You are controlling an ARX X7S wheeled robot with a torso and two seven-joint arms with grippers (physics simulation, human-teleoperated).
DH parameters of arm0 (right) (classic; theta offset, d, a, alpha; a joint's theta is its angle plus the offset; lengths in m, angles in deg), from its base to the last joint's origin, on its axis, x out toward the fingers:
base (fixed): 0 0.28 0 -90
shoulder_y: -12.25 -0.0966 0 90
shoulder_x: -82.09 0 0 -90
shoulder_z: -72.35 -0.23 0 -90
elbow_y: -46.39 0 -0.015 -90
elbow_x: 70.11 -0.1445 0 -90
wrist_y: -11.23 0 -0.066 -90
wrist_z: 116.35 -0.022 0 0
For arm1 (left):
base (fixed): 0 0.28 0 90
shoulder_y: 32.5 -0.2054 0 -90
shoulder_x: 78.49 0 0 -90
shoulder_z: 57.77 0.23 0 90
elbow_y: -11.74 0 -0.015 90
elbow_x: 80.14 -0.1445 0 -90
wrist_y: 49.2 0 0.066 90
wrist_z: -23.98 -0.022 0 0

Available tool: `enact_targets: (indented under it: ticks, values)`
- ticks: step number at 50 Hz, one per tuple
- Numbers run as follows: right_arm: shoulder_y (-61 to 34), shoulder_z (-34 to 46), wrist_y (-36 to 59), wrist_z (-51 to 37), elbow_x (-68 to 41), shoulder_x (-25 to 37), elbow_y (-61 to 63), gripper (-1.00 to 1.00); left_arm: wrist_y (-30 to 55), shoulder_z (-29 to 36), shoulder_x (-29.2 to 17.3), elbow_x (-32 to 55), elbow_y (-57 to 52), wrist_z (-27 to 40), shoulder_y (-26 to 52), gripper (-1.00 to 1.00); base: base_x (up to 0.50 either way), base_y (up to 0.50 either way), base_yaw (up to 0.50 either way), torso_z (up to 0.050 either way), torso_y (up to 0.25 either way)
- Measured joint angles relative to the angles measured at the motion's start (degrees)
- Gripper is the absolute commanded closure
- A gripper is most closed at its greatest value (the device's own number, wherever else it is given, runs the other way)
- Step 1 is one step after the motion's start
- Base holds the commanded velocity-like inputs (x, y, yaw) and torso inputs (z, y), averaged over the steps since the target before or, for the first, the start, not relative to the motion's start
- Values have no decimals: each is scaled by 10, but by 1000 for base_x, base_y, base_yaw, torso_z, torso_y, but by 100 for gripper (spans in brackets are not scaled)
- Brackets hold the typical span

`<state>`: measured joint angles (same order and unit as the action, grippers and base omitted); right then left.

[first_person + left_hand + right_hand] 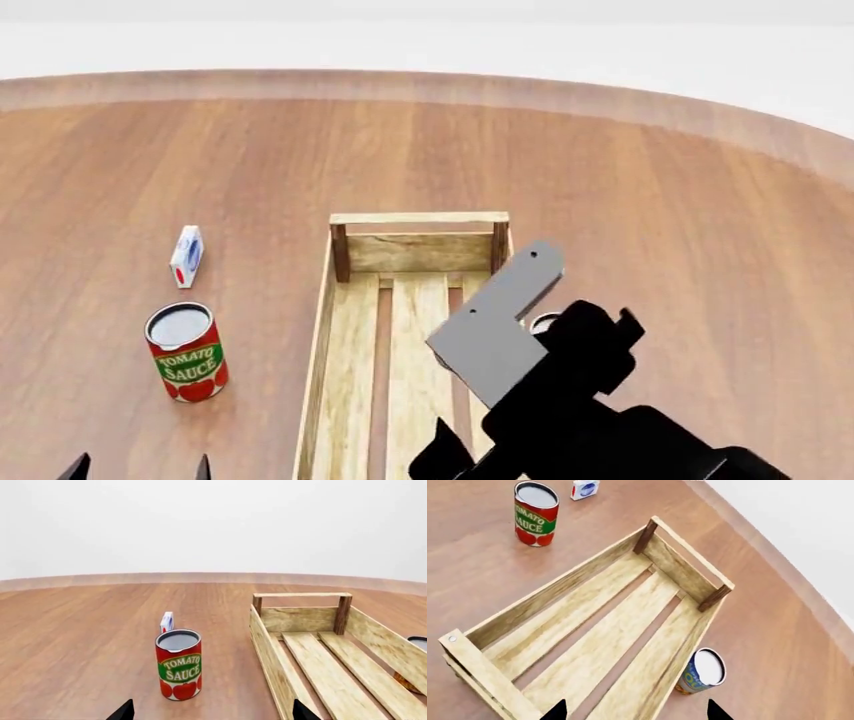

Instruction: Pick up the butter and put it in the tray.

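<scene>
One risk stands out: the butter is partly behind the tomato sauce can in the left wrist view, so a grab could land on the wrong thing. In the head view the right arm (587,400) fills the lower right of the frame and hides the table (667,200) just beyond the long side of the tray (350,252). Only the top of a blue-labelled can (545,322) peeks out there. The left wrist view shows an orange sliver (405,681) low against the outside of that tray wall, part of that can's own label. It is not the butter. The tomato sauce can (186,352) and the small white-blue box (187,255) sit at the left of the frame, well apart from the tray, and the box is the butter. The left gripper (212,714) is spread wide and holds nothing, touching nothing. The right gripper (635,712) is also spread wide and empty, hovering above the tray's slats.
</scene>
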<state>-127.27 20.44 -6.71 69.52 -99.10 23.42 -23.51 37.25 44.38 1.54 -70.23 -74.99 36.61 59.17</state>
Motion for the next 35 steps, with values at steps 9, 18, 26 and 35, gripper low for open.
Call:
enact_targets:
  ticks: [9,18,26,35]
  values:
    - [-47,79,31,50,-1,35,23,-100,2,4,-1,2,3,1,2,-100,0,0,0,0,0]
    - [-62,145,80,89,-30,60,86,-100,2,8,-3,5,9,2,4,-100,0,0,0,0,0]
    - [-68,176,95,103,-40,71,109,-100,2,12,-4,6,10,3,5,-100,0,0,0,0,0]
    - [-69,195,100,110,-46,75,114,-100,3,14,-6,9,10,6,5,-100,0,0,0,0,0]
